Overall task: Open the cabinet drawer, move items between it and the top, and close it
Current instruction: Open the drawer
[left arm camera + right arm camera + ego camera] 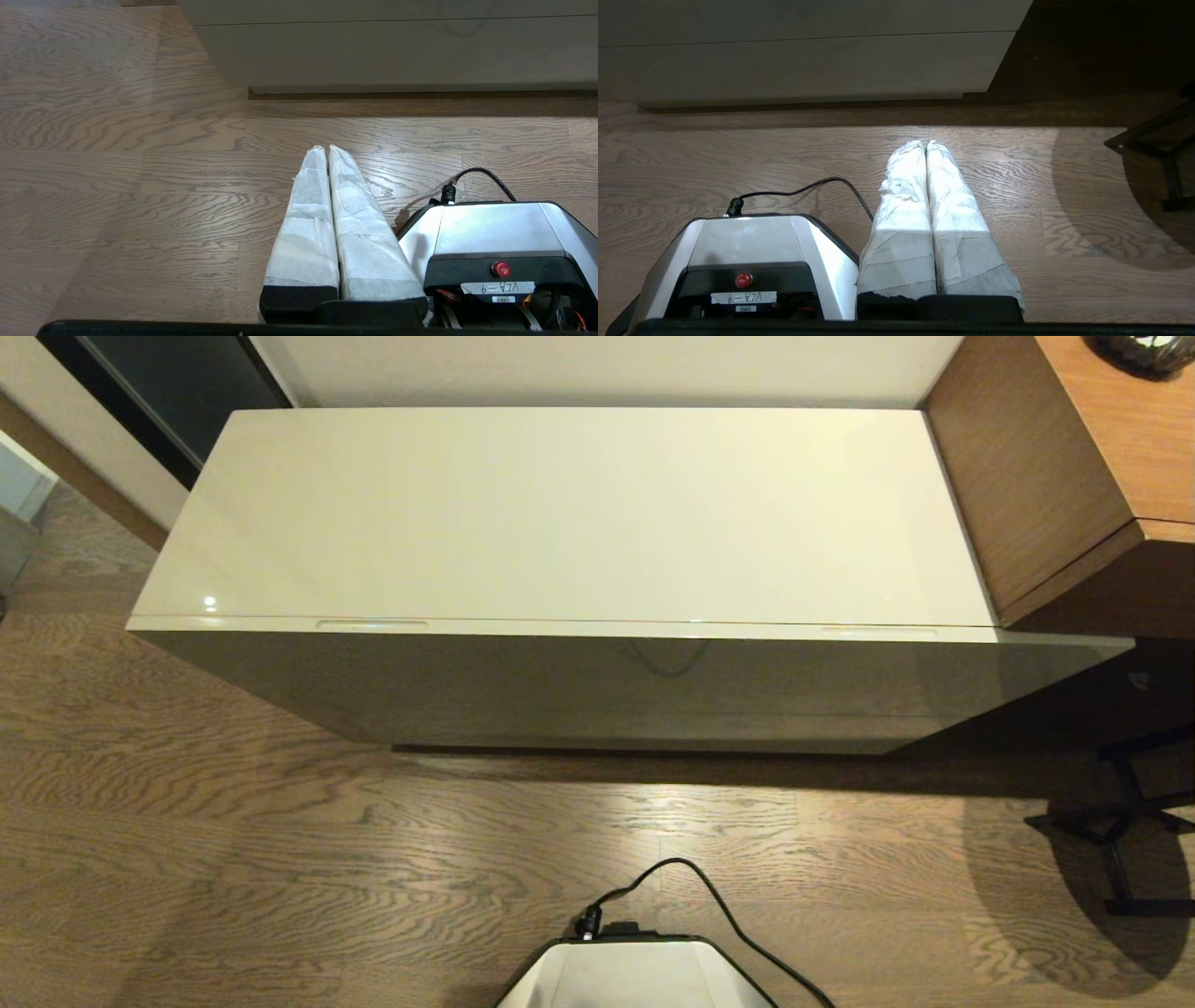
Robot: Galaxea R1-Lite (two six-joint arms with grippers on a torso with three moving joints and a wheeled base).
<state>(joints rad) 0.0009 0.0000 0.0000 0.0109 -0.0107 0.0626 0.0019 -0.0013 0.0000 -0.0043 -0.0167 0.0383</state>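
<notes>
Only one text can be read. On the robot base [495,233] there is a white strip label [497,287], below the red round button [500,269]. It is handwritten and seen upside down; it reads "VLA-9". The same strip label [743,297] shows in the right wrist view, again upside down, with the same characters. Under it sits a small barcode sticker [503,299], but its print is too small to read.

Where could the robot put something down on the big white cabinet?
Anywhere on the top: it shows bare from the wall behind to the shut drawer rim in front. The brown desk crowds its right end. Both grippers, left gripper and right gripper, hang low over the floor.
</notes>
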